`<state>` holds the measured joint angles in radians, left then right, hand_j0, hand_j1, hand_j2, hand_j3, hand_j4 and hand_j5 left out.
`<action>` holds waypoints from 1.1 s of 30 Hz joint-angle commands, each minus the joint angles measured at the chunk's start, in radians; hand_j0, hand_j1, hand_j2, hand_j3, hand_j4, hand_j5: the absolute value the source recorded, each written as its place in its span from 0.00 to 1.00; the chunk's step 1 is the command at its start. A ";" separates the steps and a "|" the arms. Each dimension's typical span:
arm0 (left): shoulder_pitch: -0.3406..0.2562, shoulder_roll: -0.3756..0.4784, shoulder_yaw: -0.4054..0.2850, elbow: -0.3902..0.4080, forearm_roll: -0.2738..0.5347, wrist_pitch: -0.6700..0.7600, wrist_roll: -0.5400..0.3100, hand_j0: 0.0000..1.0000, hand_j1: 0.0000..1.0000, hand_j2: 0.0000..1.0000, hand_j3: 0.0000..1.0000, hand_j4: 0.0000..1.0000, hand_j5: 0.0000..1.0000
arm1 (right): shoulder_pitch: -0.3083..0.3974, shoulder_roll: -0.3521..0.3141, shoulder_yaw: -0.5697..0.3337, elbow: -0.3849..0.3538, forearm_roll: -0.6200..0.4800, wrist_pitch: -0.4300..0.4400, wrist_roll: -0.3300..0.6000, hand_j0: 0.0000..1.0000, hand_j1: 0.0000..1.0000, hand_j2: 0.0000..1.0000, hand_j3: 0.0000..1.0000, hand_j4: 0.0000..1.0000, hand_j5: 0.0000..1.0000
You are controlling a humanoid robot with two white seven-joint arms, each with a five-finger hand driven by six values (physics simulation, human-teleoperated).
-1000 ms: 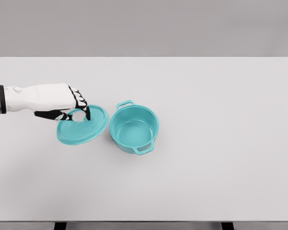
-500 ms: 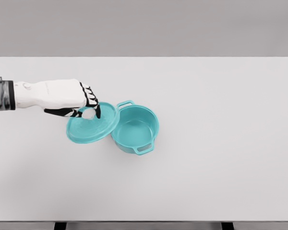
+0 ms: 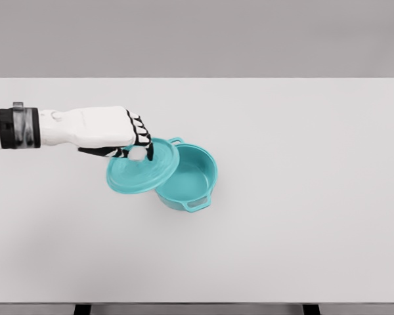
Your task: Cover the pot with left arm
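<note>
lid held over left edge of pot

left robot hand (image 3: 132,141) comes in from the picture's left, white forearm with a dark band near the wrist. its black-and-white fingers (image 3: 144,139) are curled down around the knob on top of the lid (image 3: 142,174), gripping it. knob itself mostly visible between the thumb and fingers.

lid is teal, round, shallow dome with faint concentric rings, tilted so its right side sits higher. its right rim overlaps the left part of the pot (image 3: 187,178), covering that section of the opening; rest of the opening is uncovered.

pot is teal, same shade as lid, round and low, empty inside, with two small loop handles: one at upper left by the lid edge, one at lower right. it stands upright on the white bench (image 3: 302,197), left of centre.

right arm out of view.
</note>
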<state>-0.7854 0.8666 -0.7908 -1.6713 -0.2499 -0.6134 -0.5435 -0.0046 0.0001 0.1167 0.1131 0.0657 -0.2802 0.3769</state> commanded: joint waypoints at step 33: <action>-0.015 -0.152 -0.001 0.004 -0.189 0.003 0.002 0.53 0.53 0.53 0.53 0.53 0.53 | 0.000 0.000 0.000 -0.001 0.002 0.000 0.000 1.00 1.00 1.00 1.00 1.00 1.00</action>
<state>-0.8007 0.7255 -0.7924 -1.6671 -0.4320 -0.6134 -0.5437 -0.0046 0.0001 0.1167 0.1131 0.0660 -0.2802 0.3767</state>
